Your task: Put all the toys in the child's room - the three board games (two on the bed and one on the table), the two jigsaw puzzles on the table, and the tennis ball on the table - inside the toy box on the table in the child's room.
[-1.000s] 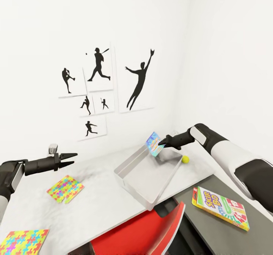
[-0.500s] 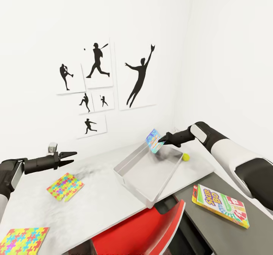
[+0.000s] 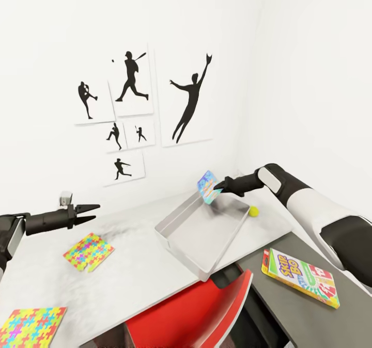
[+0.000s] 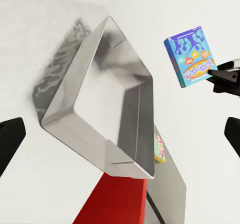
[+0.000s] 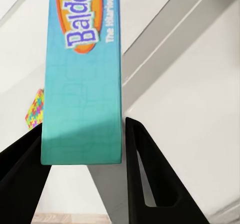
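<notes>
The right claw (image 3: 221, 188) is clamped on the blue board game (image 3: 208, 187), holding it upright above the toy box (image 3: 199, 234) below it, ready for dropping in.

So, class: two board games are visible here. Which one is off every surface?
The blue-purple board game, pinched in the right tool above the toy box. The yellow-red board game lies flat on the dark grey cabinet top.

Blue-purple board game (image 3: 208, 187) held tilted above the empty grey toy box (image 3: 192, 244); jigsaw puzzles (image 3: 88, 252) and tennis ball (image 3: 253, 211) lie on the white worktop (image 3: 134, 265).
</notes>
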Robot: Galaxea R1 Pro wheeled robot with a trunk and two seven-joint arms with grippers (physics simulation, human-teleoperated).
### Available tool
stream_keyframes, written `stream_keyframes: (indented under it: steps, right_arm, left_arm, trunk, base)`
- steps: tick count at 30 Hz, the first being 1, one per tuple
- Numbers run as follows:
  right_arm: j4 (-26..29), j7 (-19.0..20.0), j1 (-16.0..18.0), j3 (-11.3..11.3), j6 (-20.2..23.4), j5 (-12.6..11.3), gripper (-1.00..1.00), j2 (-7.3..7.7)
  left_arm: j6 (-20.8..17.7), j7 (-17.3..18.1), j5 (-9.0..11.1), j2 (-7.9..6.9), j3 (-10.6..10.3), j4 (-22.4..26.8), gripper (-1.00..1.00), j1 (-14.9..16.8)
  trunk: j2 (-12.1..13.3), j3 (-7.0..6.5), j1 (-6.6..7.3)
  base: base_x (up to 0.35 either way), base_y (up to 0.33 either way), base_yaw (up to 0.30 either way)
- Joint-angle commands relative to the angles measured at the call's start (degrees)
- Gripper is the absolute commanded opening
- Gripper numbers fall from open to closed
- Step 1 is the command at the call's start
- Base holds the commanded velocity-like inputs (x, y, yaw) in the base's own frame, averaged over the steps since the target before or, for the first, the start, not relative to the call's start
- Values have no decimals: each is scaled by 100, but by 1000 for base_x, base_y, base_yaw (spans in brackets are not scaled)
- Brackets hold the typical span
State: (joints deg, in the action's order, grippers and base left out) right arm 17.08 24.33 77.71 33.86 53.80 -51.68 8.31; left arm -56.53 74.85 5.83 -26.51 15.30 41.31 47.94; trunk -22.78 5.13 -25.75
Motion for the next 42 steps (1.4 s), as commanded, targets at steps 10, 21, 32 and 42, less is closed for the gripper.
stream_keyframes:
  steps: [10, 21, 32, 42]
  right_arm:
    - [66, 62, 7, 27, -29, 61, -100, 4]
    - [76, -256, 7, 24, -104, 62, -100, 13]
    - [76, -271, 7, 24, -21, 62, -100, 21]
    - [92, -254, 7, 24, 20, 62, -100, 21]
  left_arm:
    - [-66, 12, 14, 5, 2, 30, 100, 5]
    - [-67, 5, 14, 40, 0, 35, 100, 5]
    - [-62, 4, 14, 32, -1, 35, 100, 5]
    - [-68, 10, 23, 27, 0, 35, 100, 5]
  trunk:
    - [-14, 108, -4]
    - [-14, 211, -4]
    - [-14, 314, -4]
    - [-14, 408, -4]
  base:
    - [0, 0, 0]
    - [0, 0, 0]
    - [0, 0, 0]
    - [0, 0, 0]
